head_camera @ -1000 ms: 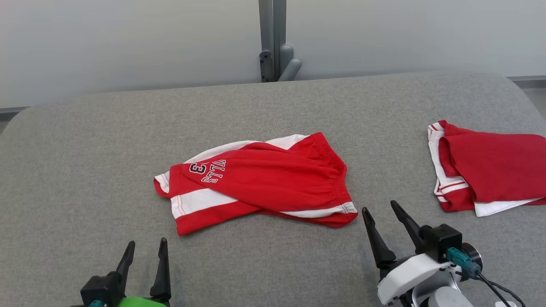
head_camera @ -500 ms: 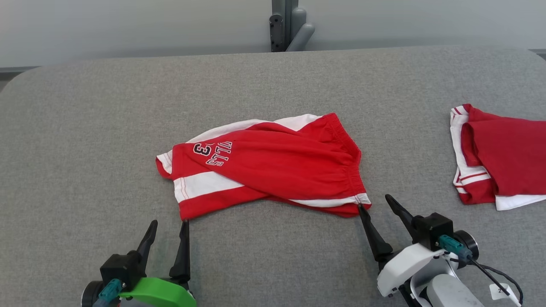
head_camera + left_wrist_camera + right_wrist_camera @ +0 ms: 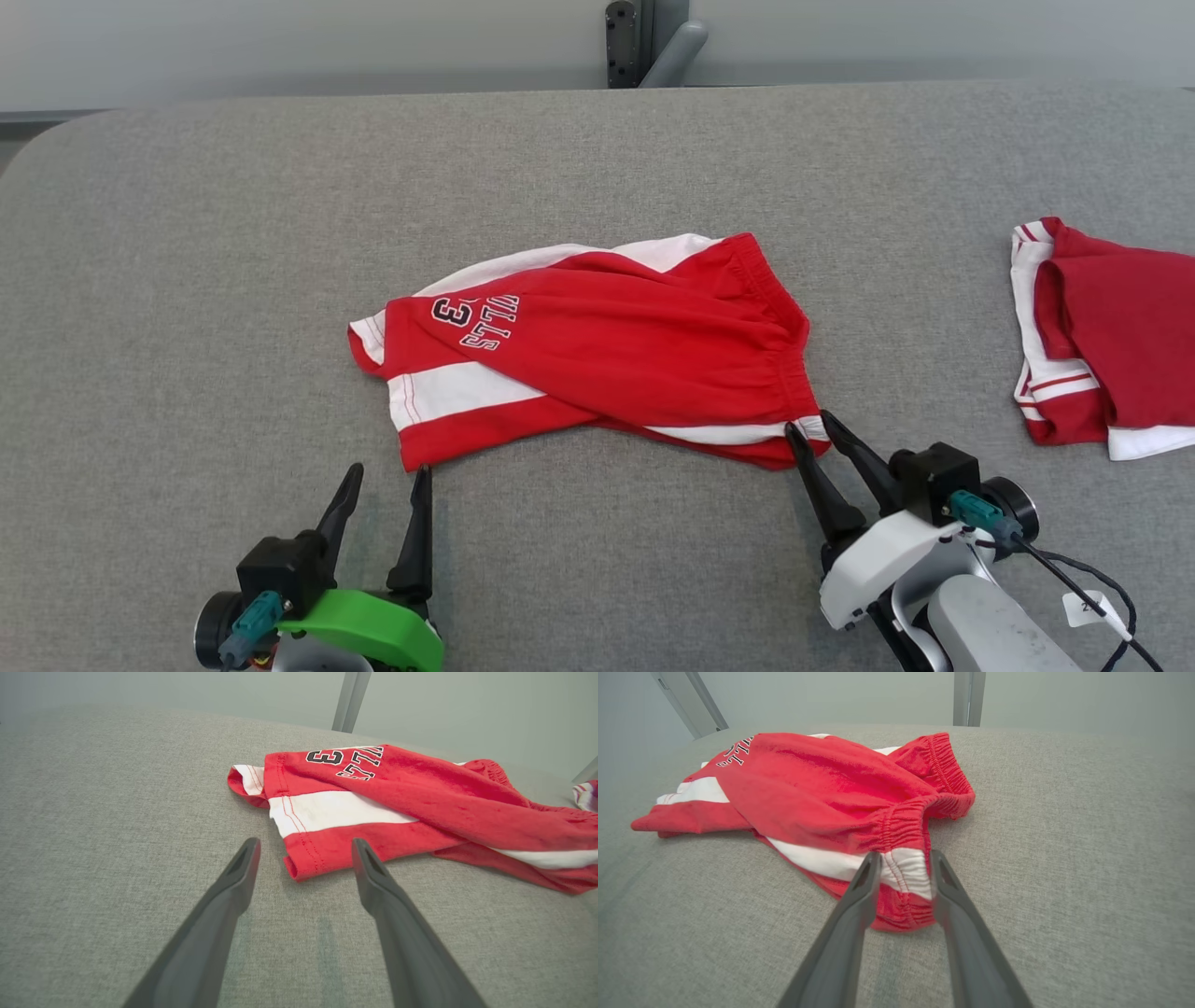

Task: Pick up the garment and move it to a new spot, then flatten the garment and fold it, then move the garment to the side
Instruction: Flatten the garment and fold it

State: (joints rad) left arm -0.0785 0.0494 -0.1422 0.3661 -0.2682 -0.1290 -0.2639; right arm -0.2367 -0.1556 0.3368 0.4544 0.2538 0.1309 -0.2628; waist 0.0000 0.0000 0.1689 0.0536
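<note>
we're seeing the right gripper (image 3: 808, 422) straddling a waistband corner of the shorts (image 3: 607, 345), grip unclear, left gripper (image 3: 389, 469) gaping wide; catching just one layer, we're risking a slip.

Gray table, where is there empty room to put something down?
Widest bare patch: left of the red shorts, out to the rounded edge of the gray table. Also free: the strip behind the shorts, and the gap between them and the folded red garment. Crowded: the front, where the left end effector and right end effector sit at the shorts' near corners.
</note>
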